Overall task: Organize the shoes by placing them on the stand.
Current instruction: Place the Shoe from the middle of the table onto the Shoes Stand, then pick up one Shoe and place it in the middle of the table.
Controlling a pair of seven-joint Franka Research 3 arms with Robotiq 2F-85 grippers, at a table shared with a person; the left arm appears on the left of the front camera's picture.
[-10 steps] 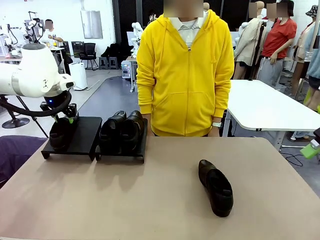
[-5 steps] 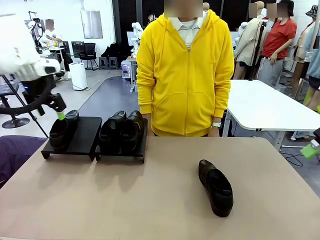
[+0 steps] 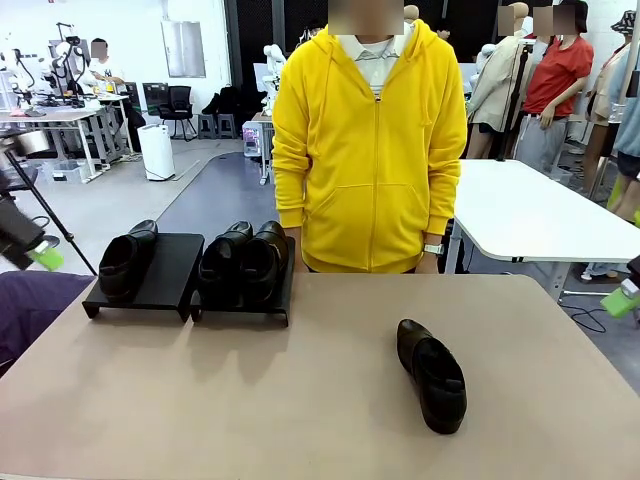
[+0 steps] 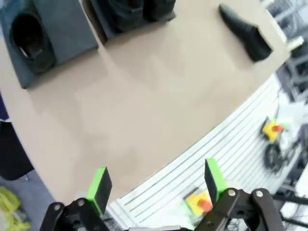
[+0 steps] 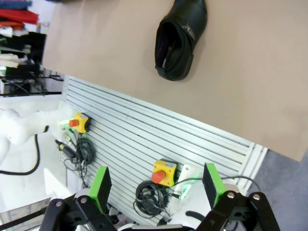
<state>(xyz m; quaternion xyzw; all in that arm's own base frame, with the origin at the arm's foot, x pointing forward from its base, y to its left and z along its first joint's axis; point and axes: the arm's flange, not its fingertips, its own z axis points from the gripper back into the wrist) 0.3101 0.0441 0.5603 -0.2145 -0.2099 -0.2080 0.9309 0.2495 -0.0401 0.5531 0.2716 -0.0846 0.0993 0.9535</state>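
Observation:
One black shoe rests on the left half of the left stand. Two more shoes fill the right stand. Another shoe lies alone on the tan table, right of centre. My left gripper hangs at the picture's left edge, off the table and away from the stands. In the left wrist view the left gripper is open and empty above the table's near edge, with the lone stand shoe far off. My right gripper is open and empty, well back from the loose shoe.
A person in a yellow hoodie stands at the table's far edge, just to the right of the stands. A slatted panel with yellow emergency-stop boxes and cables lies below the table's near edge. A white table stands at the back right.
My left gripper opened and let go of the shoe on the left stand, then rose and drew back left, off the table. The shoe stays on the stand. The right gripper has not moved.

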